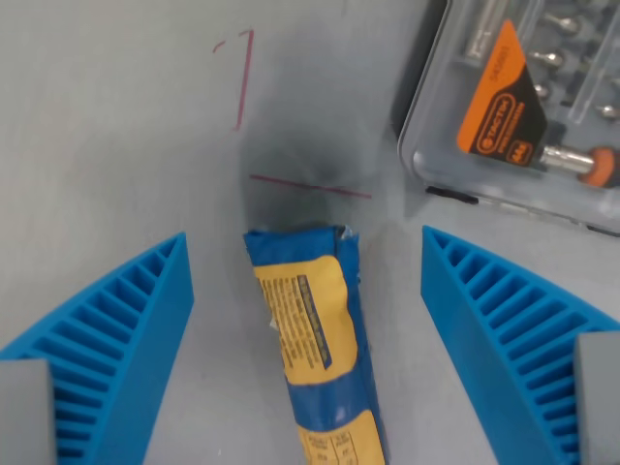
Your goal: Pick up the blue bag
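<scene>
The blue bag [315,339] with a yellow label lies on the grey table, running from the middle of the wrist view down to the bottom edge. My gripper [305,257] is open above it. Its two blue ribbed fingers stand apart on either side of the bag, one at the wrist view's left [116,329] and one at the wrist view's right [504,329]. Neither finger touches the bag. The bag's lower end is cut off by the frame.
A clear plastic tool case [513,107] with an orange label and metal bits sits at the upper right, close to the right finger. Red pen marks [242,77] are drawn on the table beyond the bag.
</scene>
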### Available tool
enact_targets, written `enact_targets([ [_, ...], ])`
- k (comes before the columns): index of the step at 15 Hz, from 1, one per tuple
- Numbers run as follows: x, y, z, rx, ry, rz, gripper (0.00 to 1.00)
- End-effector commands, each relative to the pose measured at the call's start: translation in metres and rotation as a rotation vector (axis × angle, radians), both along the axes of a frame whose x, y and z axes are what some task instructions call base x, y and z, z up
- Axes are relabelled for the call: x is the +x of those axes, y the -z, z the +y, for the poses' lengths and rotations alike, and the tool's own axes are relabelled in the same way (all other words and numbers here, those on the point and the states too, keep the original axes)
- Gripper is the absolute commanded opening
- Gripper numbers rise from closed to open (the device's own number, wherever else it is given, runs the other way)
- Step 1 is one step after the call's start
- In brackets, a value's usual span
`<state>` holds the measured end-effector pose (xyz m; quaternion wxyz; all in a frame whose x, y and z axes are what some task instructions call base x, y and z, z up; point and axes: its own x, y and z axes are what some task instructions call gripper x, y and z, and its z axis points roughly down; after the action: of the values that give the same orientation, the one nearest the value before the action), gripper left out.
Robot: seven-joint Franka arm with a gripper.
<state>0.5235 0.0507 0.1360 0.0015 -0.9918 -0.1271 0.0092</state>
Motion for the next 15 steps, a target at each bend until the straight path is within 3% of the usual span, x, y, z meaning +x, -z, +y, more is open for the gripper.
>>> enact_targets([
  [1, -0.009, -0.013, 0.0, 0.01, -0.017, -0.026, 0.0],
  [15, -0.01, -0.037, 0.0, 0.01, -0.017, -0.026, 0.0],
])
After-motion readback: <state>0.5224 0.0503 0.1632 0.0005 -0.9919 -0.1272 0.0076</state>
